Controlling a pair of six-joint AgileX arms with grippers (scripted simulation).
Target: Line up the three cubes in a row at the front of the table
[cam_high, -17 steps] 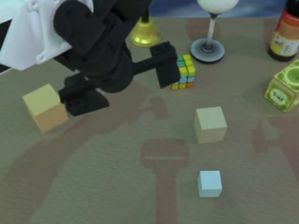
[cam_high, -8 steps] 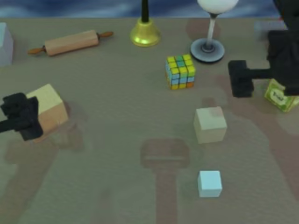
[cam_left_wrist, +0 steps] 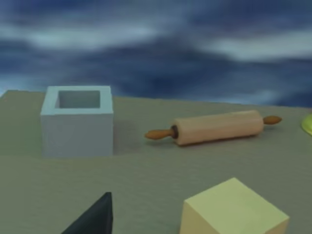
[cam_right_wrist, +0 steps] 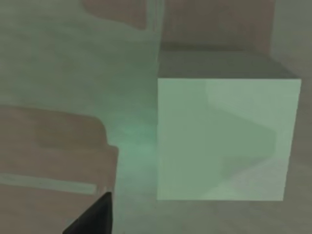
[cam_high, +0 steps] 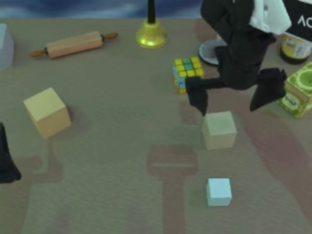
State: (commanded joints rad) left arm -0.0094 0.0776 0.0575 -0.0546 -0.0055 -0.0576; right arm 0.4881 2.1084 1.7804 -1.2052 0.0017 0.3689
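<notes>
Above beige cube (cam_high: pixel 219 129), right end effector (cam_high: pixel 235 100) fingers apart (box (cam_high: pixel 297 90) print possibly unreadable); left end effector (cam_high: pixel 6 158) state unclear.

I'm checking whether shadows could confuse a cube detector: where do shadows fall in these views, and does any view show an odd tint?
Top view: soft arm shadows streak the table, one darkening it beside the beige cube under the right gripper; the yellowish-tan cube casts a small shadow. Right wrist view: a greenish haze tints the beige cube. Left wrist view: the rolling pin is evenly lit.
</notes>
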